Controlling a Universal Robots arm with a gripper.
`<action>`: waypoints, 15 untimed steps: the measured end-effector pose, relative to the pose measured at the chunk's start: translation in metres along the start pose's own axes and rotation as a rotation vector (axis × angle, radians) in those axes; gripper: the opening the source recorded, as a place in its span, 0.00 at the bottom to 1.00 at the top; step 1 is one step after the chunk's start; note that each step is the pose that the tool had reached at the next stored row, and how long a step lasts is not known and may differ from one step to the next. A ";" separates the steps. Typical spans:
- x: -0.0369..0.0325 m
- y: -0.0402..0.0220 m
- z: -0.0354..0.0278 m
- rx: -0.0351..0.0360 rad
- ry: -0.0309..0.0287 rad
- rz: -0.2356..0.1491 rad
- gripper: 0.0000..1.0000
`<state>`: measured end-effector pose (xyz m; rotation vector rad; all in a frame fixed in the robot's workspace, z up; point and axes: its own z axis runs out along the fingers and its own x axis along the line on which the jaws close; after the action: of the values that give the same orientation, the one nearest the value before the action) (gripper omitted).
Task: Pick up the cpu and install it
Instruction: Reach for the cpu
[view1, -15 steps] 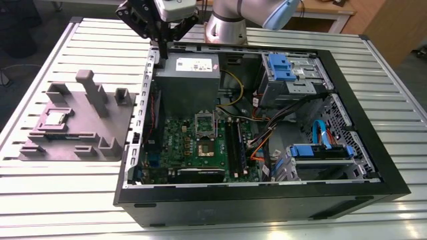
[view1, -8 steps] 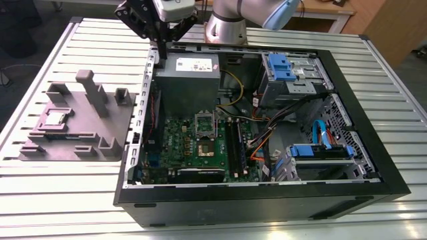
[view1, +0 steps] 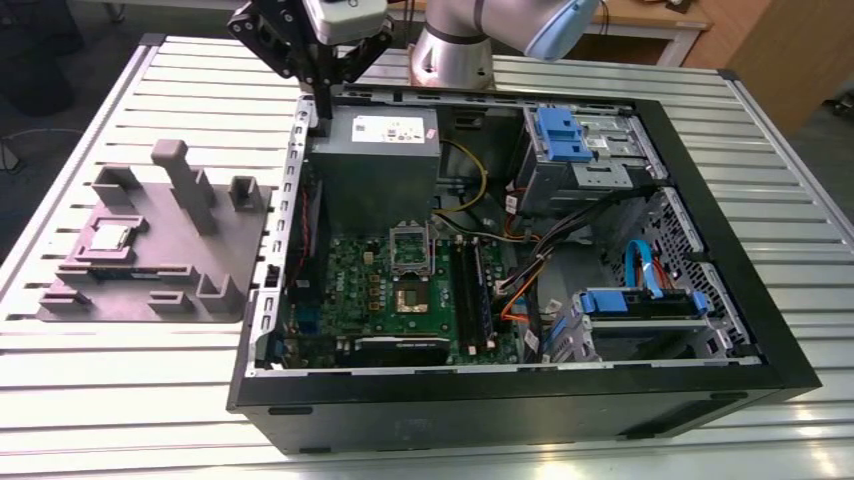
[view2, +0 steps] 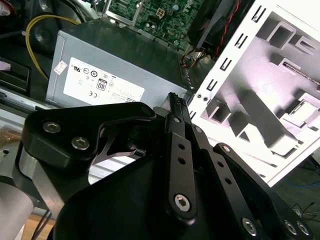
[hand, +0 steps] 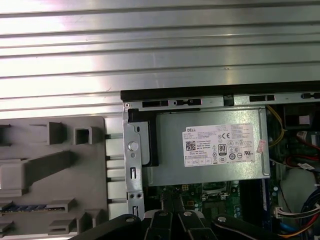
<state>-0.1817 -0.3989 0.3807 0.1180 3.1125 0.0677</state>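
Cpu, a small flat square chip with silvery metal top, lies in a recess of the grey moulded fixture on the slatted metal table. It is probably light, stiff and delicate, best pinched by opposite edges. Grey upright posts crowd it. The black end effector, fingers drawn together and empty, hovers well apart, above the silver-grey power supply box in the open black computer case.
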 end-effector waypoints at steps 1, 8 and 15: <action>0.0002 0.0000 0.0001 0.0000 0.0000 0.000 0.10; 0.0020 -0.0002 0.0004 0.0000 0.0000 0.000 0.10; 0.0034 -0.0003 0.0007 0.0000 0.0000 0.000 0.10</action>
<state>-0.1851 -0.3989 0.3799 0.1180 3.1125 0.0677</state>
